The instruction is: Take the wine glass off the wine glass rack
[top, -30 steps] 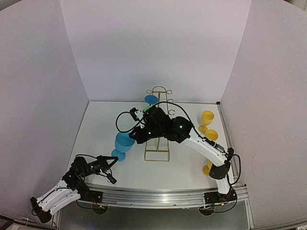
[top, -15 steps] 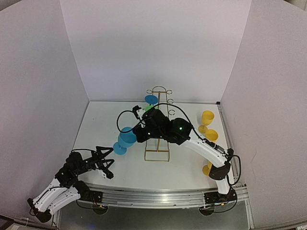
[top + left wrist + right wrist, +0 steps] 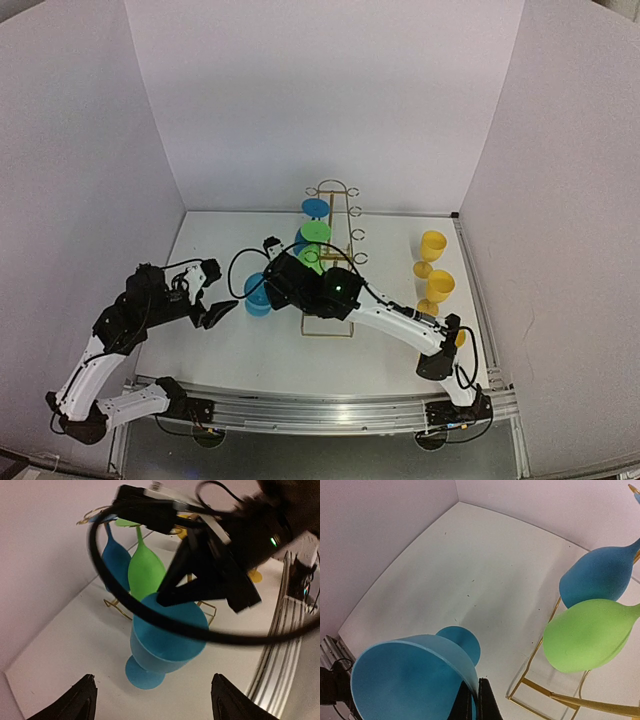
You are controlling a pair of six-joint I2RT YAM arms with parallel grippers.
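Item: light-blue wine glass (image 3: 410,675), rim pinched in closed right tool (image 3: 472,700); left tool (image 3: 155,700) agape, empty. Advised: seat foot flat before release.

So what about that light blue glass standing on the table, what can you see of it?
The light blue glass looks like matte plastic, with a wide open bowl, a short stem and a round foot. It stands upright, mouth up, with its foot seemingly resting on the white table, close beside the gold rack. The right tool is pinched shut on its rim.
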